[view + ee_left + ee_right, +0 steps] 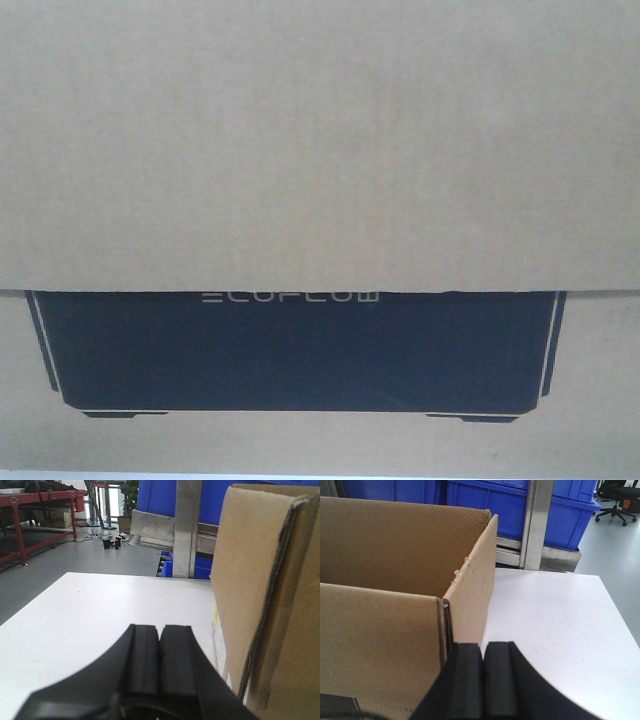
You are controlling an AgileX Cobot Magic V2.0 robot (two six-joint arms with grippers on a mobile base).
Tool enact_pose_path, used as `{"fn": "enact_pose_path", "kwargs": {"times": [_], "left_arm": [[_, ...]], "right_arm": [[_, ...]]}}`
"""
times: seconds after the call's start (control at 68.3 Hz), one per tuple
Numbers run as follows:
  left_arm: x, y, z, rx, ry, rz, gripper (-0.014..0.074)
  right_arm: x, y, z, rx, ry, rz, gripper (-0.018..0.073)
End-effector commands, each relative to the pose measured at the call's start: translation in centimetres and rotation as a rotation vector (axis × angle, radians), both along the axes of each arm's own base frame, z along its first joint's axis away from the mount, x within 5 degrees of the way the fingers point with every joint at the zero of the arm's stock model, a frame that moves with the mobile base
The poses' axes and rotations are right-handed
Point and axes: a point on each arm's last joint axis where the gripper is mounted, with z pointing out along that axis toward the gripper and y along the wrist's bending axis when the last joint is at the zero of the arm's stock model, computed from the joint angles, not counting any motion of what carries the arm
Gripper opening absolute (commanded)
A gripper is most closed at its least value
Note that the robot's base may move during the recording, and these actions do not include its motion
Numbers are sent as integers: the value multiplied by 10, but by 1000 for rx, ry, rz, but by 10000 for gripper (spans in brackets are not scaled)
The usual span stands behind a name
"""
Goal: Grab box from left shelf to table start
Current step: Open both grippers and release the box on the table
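The brown cardboard box [320, 150] fills the front view, with its black "ECOFLOW" panel [300, 350] low on the near face. The box stands on the white table [100, 610]. In the left wrist view its left side [265, 605] rises just right of my left gripper [160, 627], which is shut and empty over the table. In the right wrist view the box's right side and open top flap [395, 580] are left of my right gripper [482, 644], which is shut and empty beside the box's corner. The shelf's steel rail [165, 527] shows beyond the table.
Blue plastic bins [485, 505] sit on the rack behind a steel upright [536, 525]. A red-framed bench [35, 510] and grey floor lie far left. An office chair [617, 500] stands far right. Bare white table [560, 625] extends to the right of the box.
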Motion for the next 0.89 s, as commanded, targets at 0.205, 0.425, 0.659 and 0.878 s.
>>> {"fn": "enact_pose_path", "kwargs": {"times": [0.205, 0.425, 0.659, 0.878], "left_arm": [[-2, 0, 11, -7, -114, 3, -99], [-2, 0, 11, -7, -114, 3, -99], [-2, 0, 11, -7, -114, 3, -99], [-2, 0, 11, -7, -114, 3, -99]], "right_arm": [[13, -4, 4, -71, -161, -55, 54], [37, -3, -38, -14, -168, -114, 54], [53, -3, -91, 4, -167, -116, 54], [53, -2, -104, 51, -155, -116, 54]]}}
